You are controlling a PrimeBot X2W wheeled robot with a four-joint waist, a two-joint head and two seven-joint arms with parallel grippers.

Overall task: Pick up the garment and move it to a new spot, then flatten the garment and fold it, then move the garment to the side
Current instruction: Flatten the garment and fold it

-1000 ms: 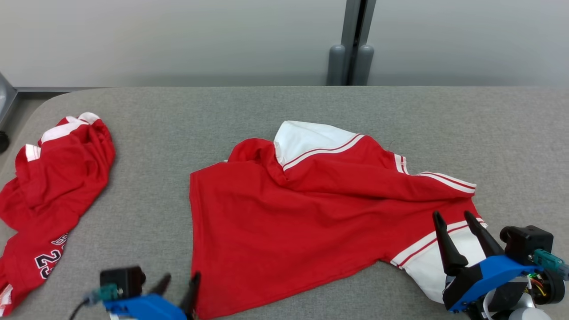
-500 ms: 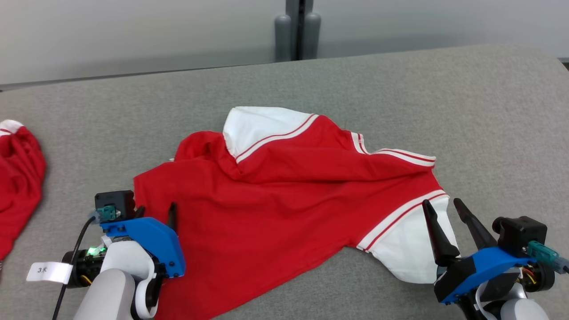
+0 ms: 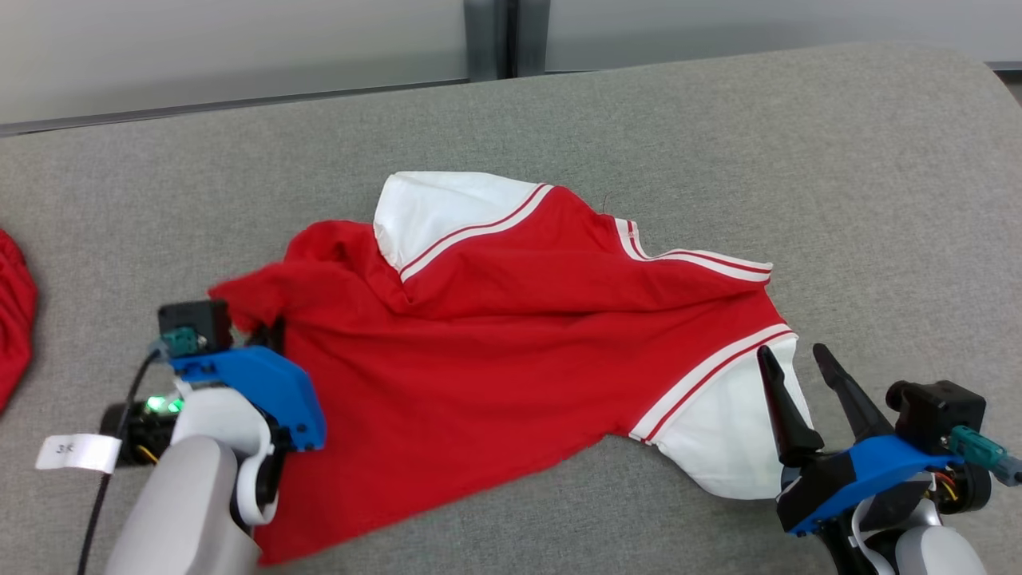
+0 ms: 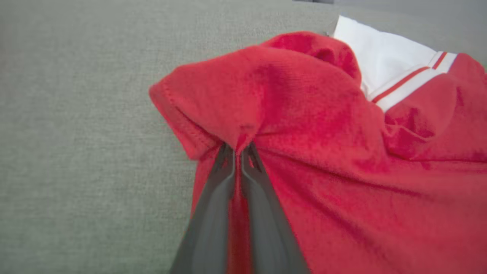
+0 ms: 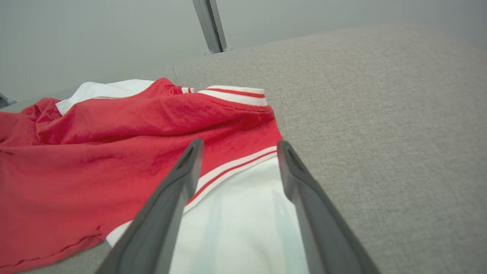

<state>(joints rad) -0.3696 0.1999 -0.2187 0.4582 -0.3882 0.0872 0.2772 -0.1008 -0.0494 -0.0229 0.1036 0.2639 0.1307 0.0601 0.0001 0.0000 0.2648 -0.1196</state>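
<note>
**Left corner pinched, right jaws waiting**

The left gripper (image 4: pixel 239 146) is clamping a red corner of the garment (image 3: pixel 511 335), which is lying mid-frame on the grey surface (image 3: pixel 718 120). The right gripper (image 3: pixel 790 351) is hovering spread over its white end at lower right, gripping nothing. It should probably be staying open while the left arm alone shifts its corner and lets go. How many layers the pinch is catching is hidden in the bunched fold; a second red garment (image 3: pixel 12 319) is being cut off at far left.

Grey woven tabletop (image 3: pixel 718 120) before a pale wall (image 3: pixel 239 48) with 1 dark vertical post (image 3: pixel 487 36)
</note>
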